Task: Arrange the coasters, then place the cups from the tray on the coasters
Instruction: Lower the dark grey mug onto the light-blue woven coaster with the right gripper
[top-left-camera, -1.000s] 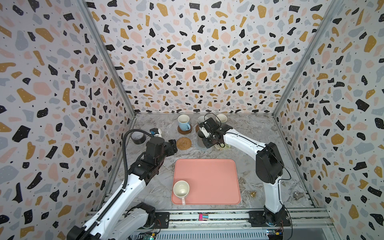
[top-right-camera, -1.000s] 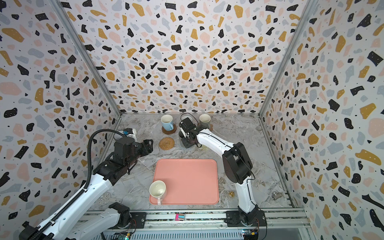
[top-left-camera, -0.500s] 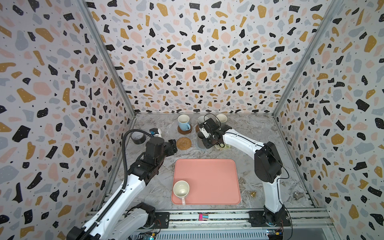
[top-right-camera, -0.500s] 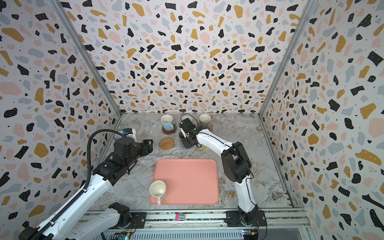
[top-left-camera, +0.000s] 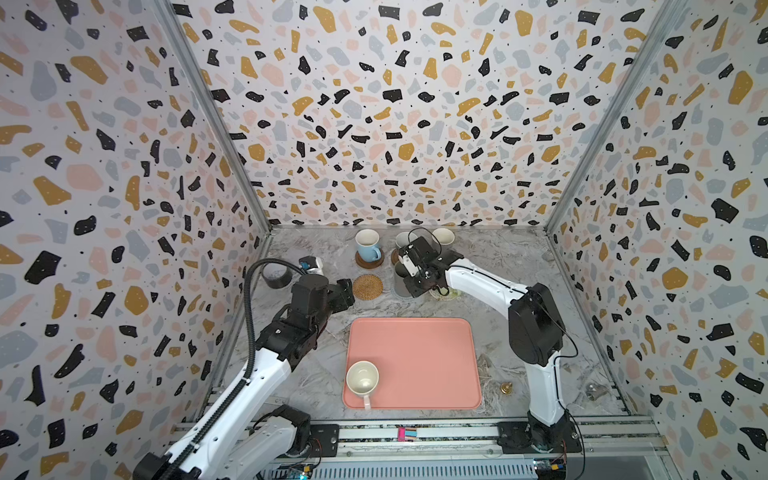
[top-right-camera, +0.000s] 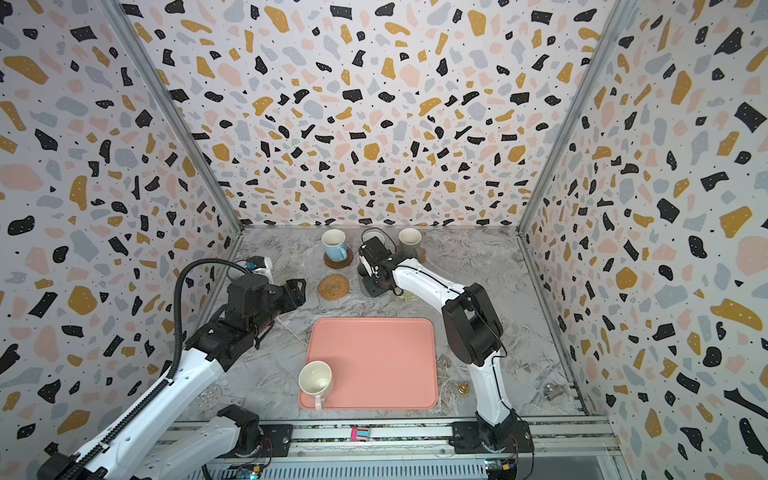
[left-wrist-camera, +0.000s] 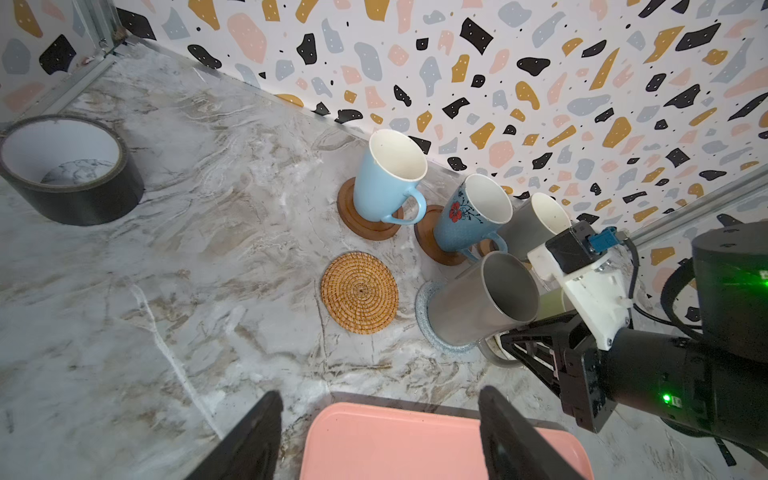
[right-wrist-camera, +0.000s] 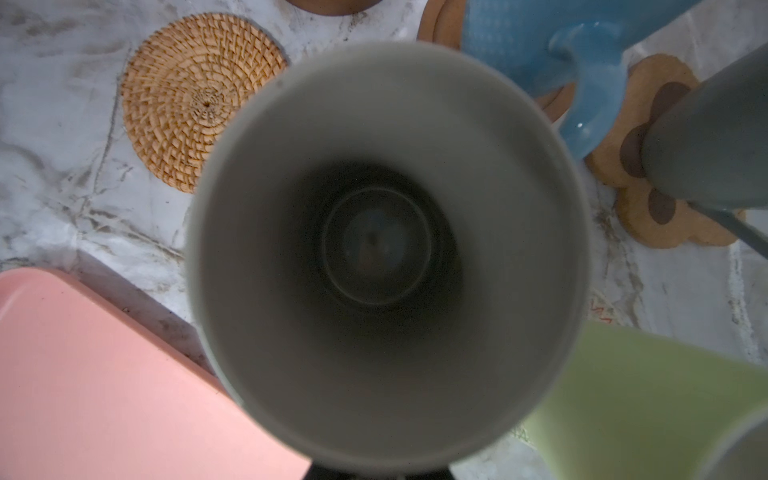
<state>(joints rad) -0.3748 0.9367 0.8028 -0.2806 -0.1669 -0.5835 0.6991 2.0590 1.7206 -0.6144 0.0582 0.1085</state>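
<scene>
- the tray (top-left-camera: 415, 357) lay in the lower middle of both top views, its long axis running left to right across the frame.
- a pale mug (top-left-camera: 362, 376) stood upright on the tray's lower left corner. it was mouth up and cream inside, and its handle pointed at the bottom edge of the frame and reached over the rim.
- the left gripper (top-left-camera: 345, 291) hung left of centre, above and left of the tray, and aimed toward the right of the frame. its jaws stood apart with nothing between them.
- just right of it the rattan coaster (top-left-camera: 367, 286) lay flat and bare.
- right of that, the dark grey mug (left-wrist-camera: 482, 299) stood mouth up on the pale blue coaster (left-wrist-camera: 422, 305). the right wrist view looked straight down into it.
- the right gripper (left-wrist-camera: 513, 338) gripped that mug low on its handle side, jaws pressed together on it.
- the light green mug (right-wrist-camera: 644, 395) stood just beside the dark grey mug, over the cream coaster (top-left-camera: 451, 294), mostly hidden by the right arm in both top views.
- in the far row, at the upper middle of the floor, the light blue mug (top-left-camera: 368, 245) stood on a wooden disc (top-left-camera: 369, 263), its handle pointing lower right.
- next to it the deeper blue mug (left-wrist-camera: 469, 216), with a red flower on its side, stood on the second wooden disc (left-wrist-camera: 430, 245), its handle turned toward the dark grey mug.
- the grey-beige mug (top-left-camera: 443, 237) stood on the paw-shaped coaster (right-wrist-camera: 665, 220), farthest right in that row.
- the tape roll (top-left-camera: 277, 275) lay on its flat side by the left wall.
</scene>
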